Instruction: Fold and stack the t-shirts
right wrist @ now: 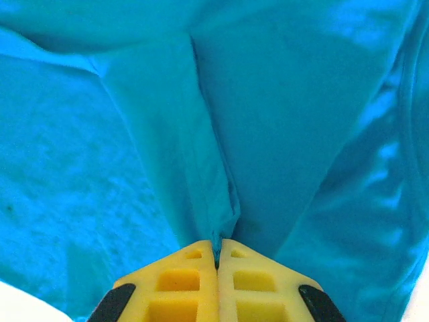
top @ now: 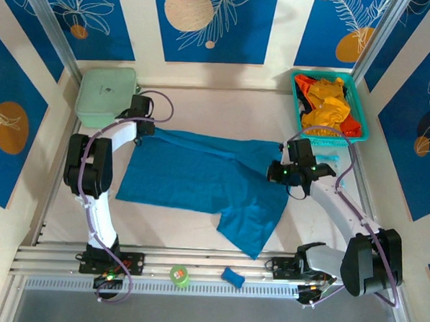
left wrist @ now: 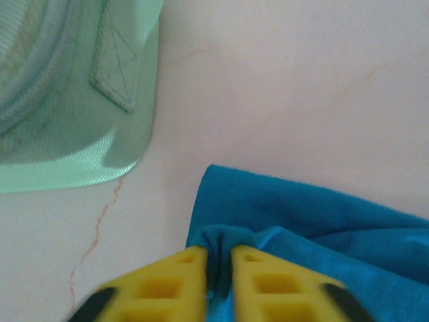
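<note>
We have the blue t-shirt (top: 200,176) spread across the table (top: 218,107) between the two sets of jaws, and we judge this to be the folding step: the far side, with its sleeve, is already folded over onto the shirt.

The left jaws are nearly closed on a bunched corner of the cloth (left wrist: 221,245). The corner's edge lies just ahead of their tips, and the mint-green case (left wrist: 67,107) sits ahead and to their left, apart from the cloth.

The right jaws are pressed almost together on a thin ridge of the shirt (right wrist: 214,168), which runs straight ahead from their tips. Beyond these jaws the teal basket (top: 333,142) holds the yellow-orange t-shirt (top: 326,102) and the red-orange t-shirt (top: 351,129).

A raised crease runs from one grip to the other. Next we would let go and leave the folded-over side lying on the shirt.
</note>
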